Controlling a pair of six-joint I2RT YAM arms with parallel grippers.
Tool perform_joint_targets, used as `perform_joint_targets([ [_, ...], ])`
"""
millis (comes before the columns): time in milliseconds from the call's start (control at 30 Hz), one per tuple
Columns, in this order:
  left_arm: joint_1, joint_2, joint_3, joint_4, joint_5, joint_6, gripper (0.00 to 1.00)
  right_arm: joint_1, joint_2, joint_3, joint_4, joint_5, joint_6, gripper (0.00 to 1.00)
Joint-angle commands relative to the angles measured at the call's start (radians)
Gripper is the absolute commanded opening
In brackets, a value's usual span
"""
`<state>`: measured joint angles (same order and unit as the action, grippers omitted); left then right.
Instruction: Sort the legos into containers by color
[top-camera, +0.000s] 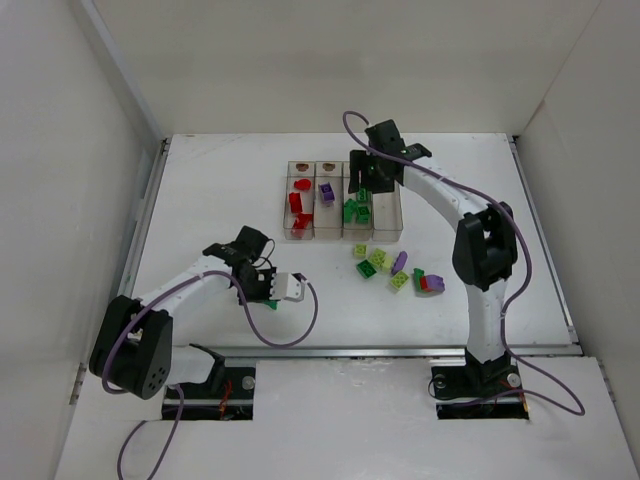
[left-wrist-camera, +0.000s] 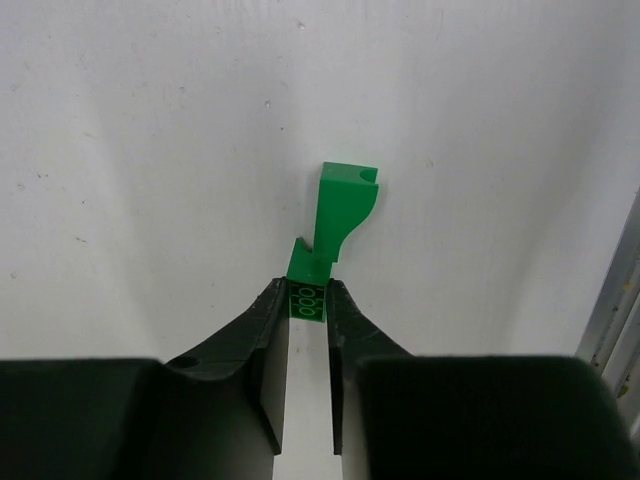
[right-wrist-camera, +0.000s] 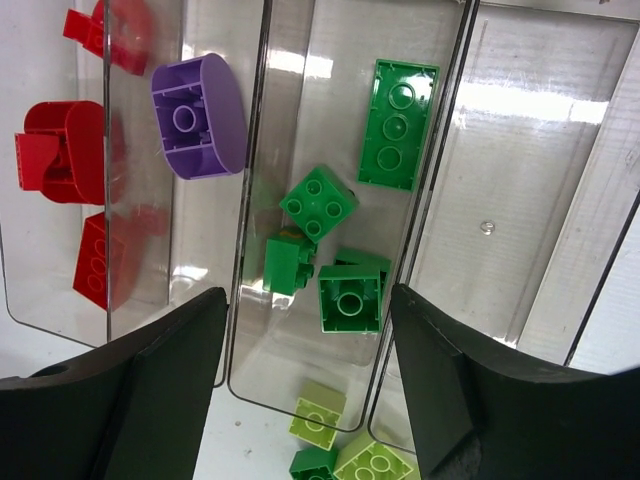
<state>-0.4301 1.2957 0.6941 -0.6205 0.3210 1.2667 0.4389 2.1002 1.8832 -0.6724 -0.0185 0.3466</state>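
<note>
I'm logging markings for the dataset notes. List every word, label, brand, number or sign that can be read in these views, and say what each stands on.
No readable text in any view.
Studs of the green lego pinched between the left fingers: raised rings only; any moulded brand is too small to read.
The legos in the containers: no label, number or sign visible.
The containers themselves: small brown oval labels at their back ends, too small to read.

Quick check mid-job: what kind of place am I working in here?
Likely a lab robot test cell, not a home: a white table boxed in by white wall panels, the left arm and right arm bolted at its near edge, and toy legos beside clear containers.
</note>
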Motion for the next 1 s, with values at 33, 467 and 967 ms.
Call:
perform_joint_targets([
  [33, 0.007, 0.002, -0.005, -0.047, 0.043, 0.01, 0.07, -0.005, -0.08, 0.005, 0.043, 0.011, -0.012, 0.72],
  [467, 0.077, -0.114, 0.054, -0.035, 0.043, -0.047, 0.0, -0.005, -0.12, -0.025, 0.043, 0.011, -0.023, 0.72],
  [967, 0.183, -0.07, 0.521, -0.012, 0.51, -0.42, 0.0, 0.142, -0.552, -0.351, 0.189, -0.278, -0.539, 0.78],
])
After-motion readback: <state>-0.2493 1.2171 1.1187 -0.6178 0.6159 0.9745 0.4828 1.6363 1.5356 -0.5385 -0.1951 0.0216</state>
